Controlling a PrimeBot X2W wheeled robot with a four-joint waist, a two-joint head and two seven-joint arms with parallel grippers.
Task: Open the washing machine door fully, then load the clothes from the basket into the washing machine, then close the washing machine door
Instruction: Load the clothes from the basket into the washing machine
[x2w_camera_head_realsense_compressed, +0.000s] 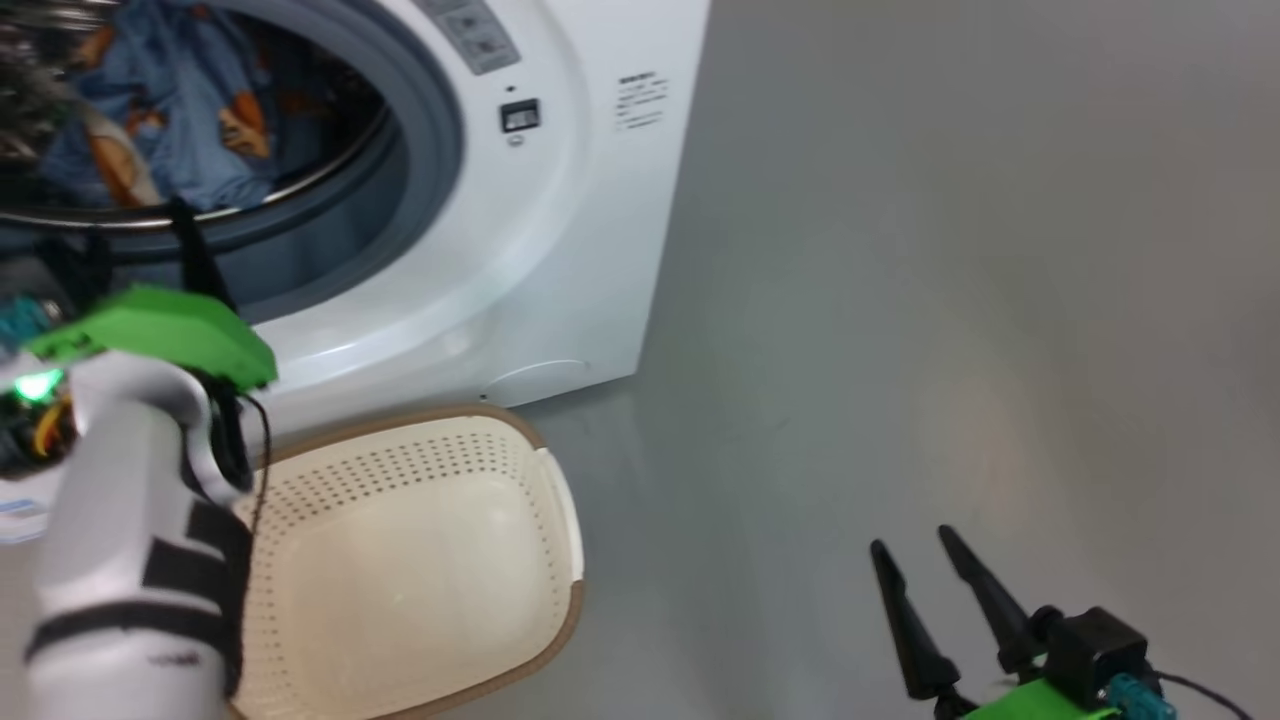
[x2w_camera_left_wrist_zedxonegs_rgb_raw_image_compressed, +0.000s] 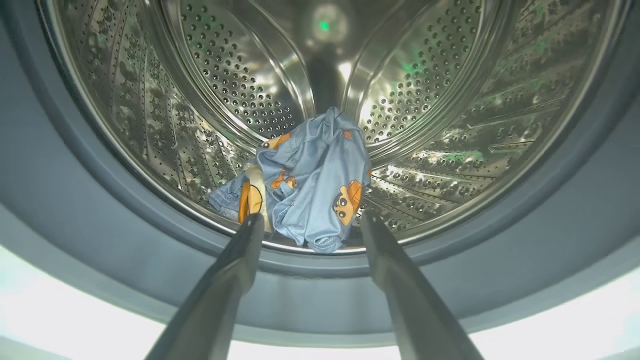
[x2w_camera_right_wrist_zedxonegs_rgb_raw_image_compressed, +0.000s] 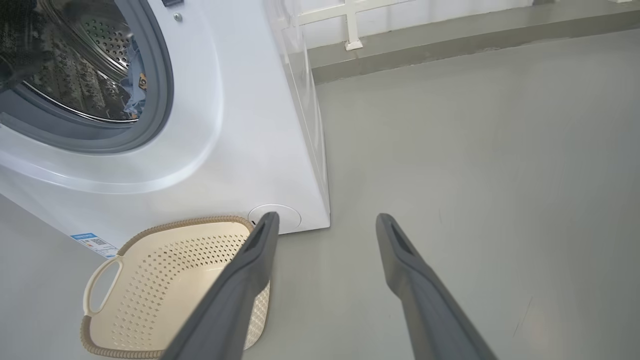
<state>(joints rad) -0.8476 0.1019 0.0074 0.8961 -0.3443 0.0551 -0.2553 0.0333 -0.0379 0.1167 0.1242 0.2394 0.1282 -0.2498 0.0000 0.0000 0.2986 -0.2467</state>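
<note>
While wide apart, left gripper (x2w_camera_left_wrist_zedxonegs_rgb_raw_image_compressed: 311, 218) just short of the clothes (x2w_camera_left_wrist_zedxonegs_rgb_raw_image_compressed: 312, 172) in the drum (x2w_camera_left_wrist_zedxonegs_rgb_raw_image_compressed: 450, 125).

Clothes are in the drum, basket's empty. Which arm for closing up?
Probably left: the left claw hangs open at the washing machine mouth, the clothes lying just before it. The right claw is open over the floor, right of the basket.

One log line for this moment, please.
clothes: in drum | basket: empty | left gripper: open at drum mouth | right gripper: open over floor
</note>
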